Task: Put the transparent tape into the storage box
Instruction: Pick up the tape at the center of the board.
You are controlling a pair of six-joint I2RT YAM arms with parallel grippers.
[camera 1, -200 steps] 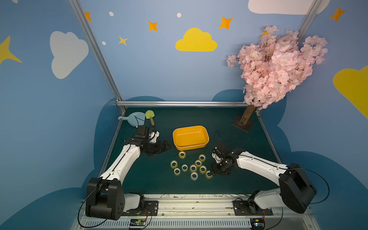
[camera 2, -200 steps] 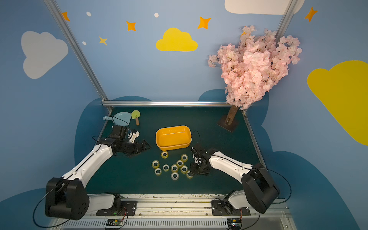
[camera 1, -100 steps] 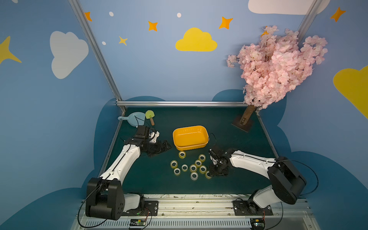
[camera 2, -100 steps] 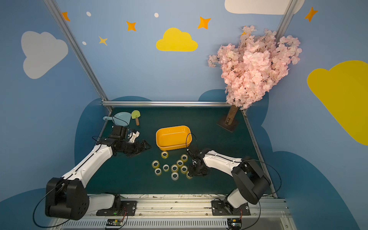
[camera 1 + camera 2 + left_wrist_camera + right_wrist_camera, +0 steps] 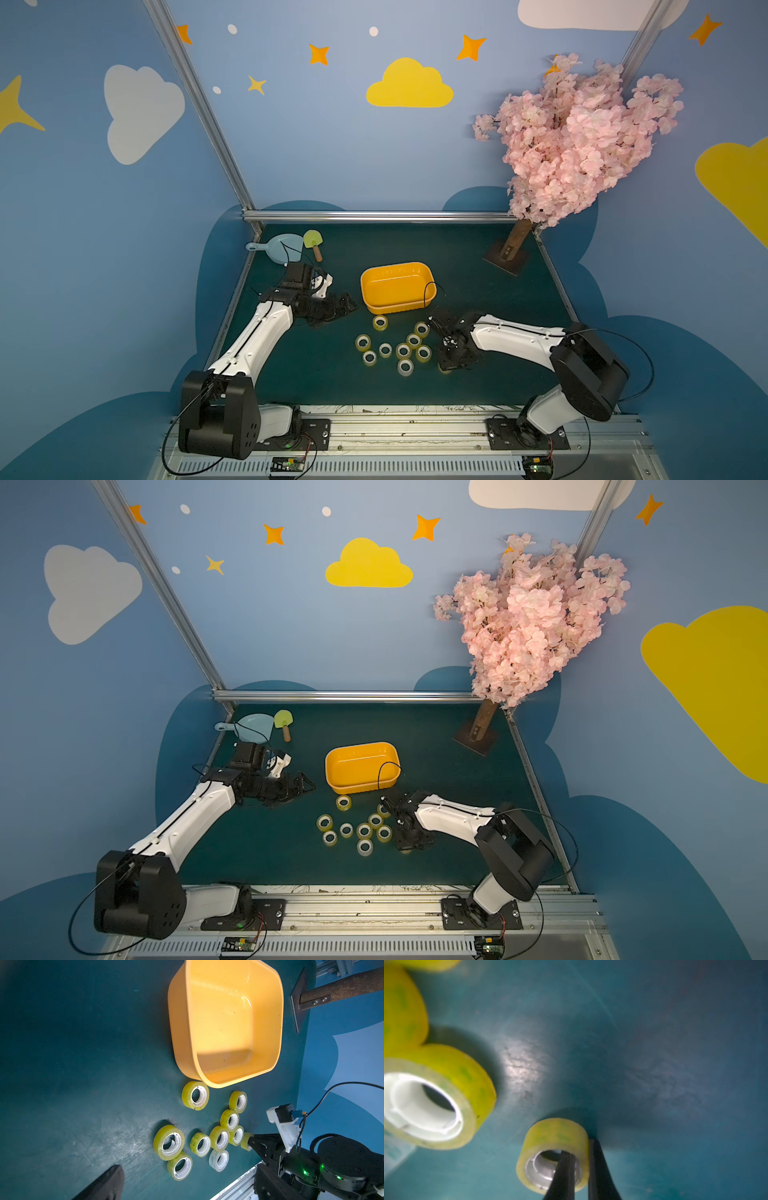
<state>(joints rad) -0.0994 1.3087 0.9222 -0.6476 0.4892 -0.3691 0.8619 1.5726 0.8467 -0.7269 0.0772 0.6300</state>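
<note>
Yellowish transparent tape roll (image 5: pixel 556 1136), lying on the dark green mat (image 5: pixel 307 374) lower right of the orange-yellow plastic storage box (image 5: pixel 395 308) in a top view, is clamped by its wall in the right gripper (image 5: pixel 579 1147).

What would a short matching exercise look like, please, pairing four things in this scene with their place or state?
Things:
1. storage box
2. right gripper
3. dustpan
4. blossom tree

Place or state:
A. back right corner
B. shut on the wall of a tape roll, one finger inside its core
C. empty, mid-table
D. back left corner

Pairs: 1-C, 2-B, 3-D, 4-A
</note>
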